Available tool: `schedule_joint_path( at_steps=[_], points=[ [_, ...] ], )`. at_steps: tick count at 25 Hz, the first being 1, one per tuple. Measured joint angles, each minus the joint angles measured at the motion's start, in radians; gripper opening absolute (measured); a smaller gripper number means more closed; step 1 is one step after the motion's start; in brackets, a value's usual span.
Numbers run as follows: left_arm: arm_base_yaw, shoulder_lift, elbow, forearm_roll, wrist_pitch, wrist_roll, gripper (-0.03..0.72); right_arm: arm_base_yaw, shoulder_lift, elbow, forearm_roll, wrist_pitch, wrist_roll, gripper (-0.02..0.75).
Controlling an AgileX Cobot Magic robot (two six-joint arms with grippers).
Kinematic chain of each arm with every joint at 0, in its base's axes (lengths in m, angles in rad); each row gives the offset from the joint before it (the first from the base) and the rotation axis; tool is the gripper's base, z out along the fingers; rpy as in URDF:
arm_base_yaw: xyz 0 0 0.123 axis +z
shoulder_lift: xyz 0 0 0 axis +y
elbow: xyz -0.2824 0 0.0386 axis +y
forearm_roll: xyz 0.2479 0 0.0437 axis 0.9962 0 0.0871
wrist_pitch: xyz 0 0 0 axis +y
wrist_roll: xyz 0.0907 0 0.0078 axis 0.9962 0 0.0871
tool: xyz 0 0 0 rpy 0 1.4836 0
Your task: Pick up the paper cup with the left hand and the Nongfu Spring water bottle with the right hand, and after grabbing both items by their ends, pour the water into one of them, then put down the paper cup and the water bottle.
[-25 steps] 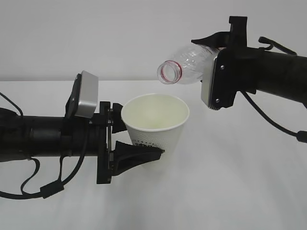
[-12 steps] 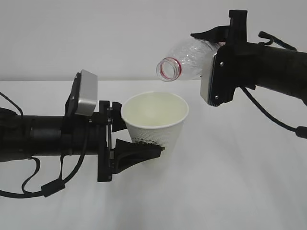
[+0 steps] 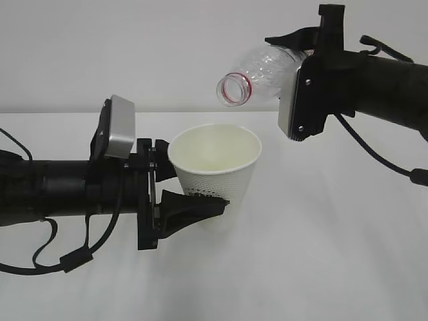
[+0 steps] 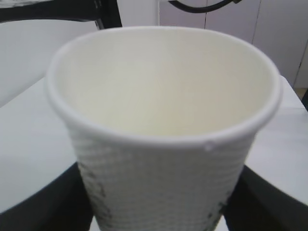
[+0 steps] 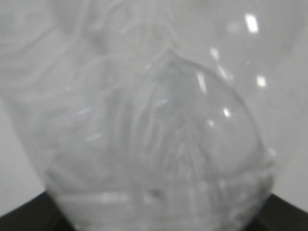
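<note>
The white paper cup point(image 3: 215, 167) is held upright above the table, my left gripper point(image 3: 190, 200) shut on its lower wall. In the left wrist view the cup point(image 4: 163, 168) fills the frame between both black fingers point(image 4: 43, 207), and its cream inside shows no liquid that I can make out. The clear Nongfu Spring water bottle point(image 3: 261, 75) lies nearly level in my right gripper point(image 3: 289, 61), which is shut on its base end. Its red-ringed open mouth hangs just above the cup's rim. No water stream shows. The right wrist view shows only the bottle point(image 5: 154, 120), blurred.
A white table point(image 3: 321, 254) lies beneath both arms, with a plain pale wall behind. Black cables point(image 3: 381, 160) hang from the right arm, and more point(image 3: 67, 257) loop under the left arm.
The right gripper has lifted the bottle a little, raising its mouth away from the cup's rim. The left gripper and cup have risen very slightly.
</note>
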State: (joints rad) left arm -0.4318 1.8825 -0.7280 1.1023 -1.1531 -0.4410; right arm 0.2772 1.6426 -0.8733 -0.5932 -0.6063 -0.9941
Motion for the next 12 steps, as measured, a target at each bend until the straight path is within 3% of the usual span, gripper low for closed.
schedule_joint_path(
  at_steps=[12],
  points=[
    [0.000, 0.000, 0.000, 0.000, 0.000, 0.000, 0.539, 0.000, 0.000, -0.001, 0.039, 0.000, -0.076, 0.461]
  ],
)
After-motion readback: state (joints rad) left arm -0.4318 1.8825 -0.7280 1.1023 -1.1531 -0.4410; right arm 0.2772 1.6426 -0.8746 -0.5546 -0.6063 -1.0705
